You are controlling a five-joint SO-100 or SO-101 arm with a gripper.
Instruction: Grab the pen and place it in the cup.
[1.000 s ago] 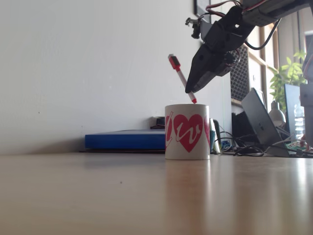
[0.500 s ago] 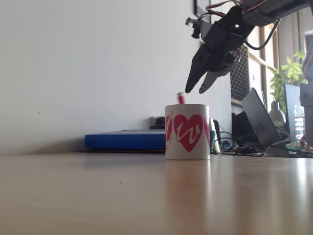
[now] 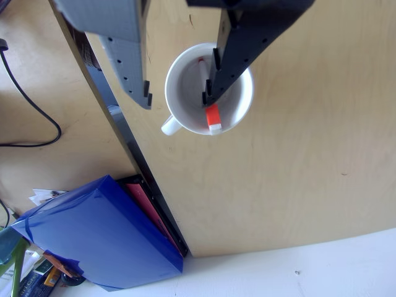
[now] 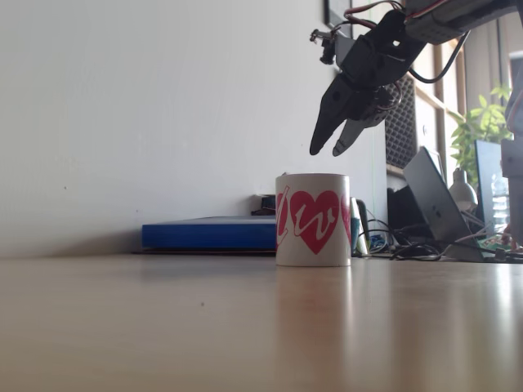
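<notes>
The cup is a white mug with red hearts, standing upright on the wooden table. From above in the other view, the cup shows its plain white inside and a small handle at its lower left. The pen lies slanted inside it, its orange band and white end cap resting against the rim. My gripper hangs open a little above the cup's right rim, holding nothing. In the other view my gripper straddles the cup from above: the grey finger is outside its left rim, and the black finger crosses over the pen.
A blue box lies behind the cup against the white wall, and the same blue box shows beyond the table's dark edge. A black cable runs at the left. A laptop, cables and a plant crowd the right.
One second ago the gripper held the pen tilted over the cup. It then opened and the pen dropped in. The arm has barely moved.
</notes>
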